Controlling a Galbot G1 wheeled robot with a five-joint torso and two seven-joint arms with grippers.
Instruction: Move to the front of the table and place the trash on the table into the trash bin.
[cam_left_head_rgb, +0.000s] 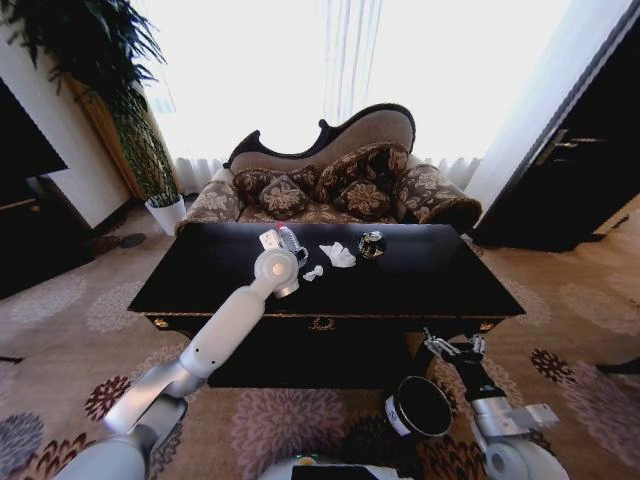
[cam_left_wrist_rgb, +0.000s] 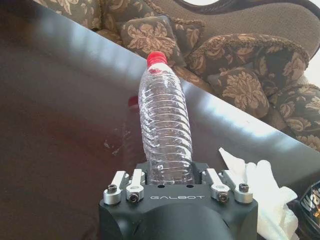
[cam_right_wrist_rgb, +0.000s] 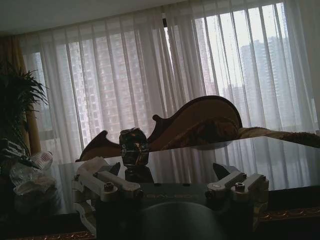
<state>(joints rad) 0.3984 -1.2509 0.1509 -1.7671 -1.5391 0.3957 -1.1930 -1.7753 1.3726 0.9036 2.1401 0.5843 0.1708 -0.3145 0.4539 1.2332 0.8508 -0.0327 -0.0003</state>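
- The table (cam_left_head_rgb: 430, 275) stretches broad and black under my left arm; I stand at its near long edge so that the litter on it falls within reach.
- The sofa (cam_left_head_rgb: 350, 185) sits beyond the table, well past my left pincer (cam_left_head_rgb: 277, 247) and no part of this job.
- The trash bin (cam_left_head_rgb: 418, 406) waits on the carpet on my own side of the table, just beside my right pincer (cam_left_head_rgb: 455, 347) and below table height, a short swing from the tabletop for whatever I lift.
- My right pincer hangs low at the table's front edge, jaws spread wide and empty, with the small dark shiny object (cam_right_wrist_rgb: 133, 146) ahead of it on the tabletop.
- The bottle (cam_left_wrist_rgb: 165, 125) is in my left pincer: its base sits between my fingers, red cap pointing away toward the sofa. My fingers close on its crinkled wall, I judge, though the housing hides the contact.
- A crumpled paper wad (cam_left_wrist_rgb: 265, 195) lies on the table just beside my left pincer, toward the dark object.
- A smaller wad (cam_left_head_rgb: 313, 272) rests just beside my left wrist, apart from the first.
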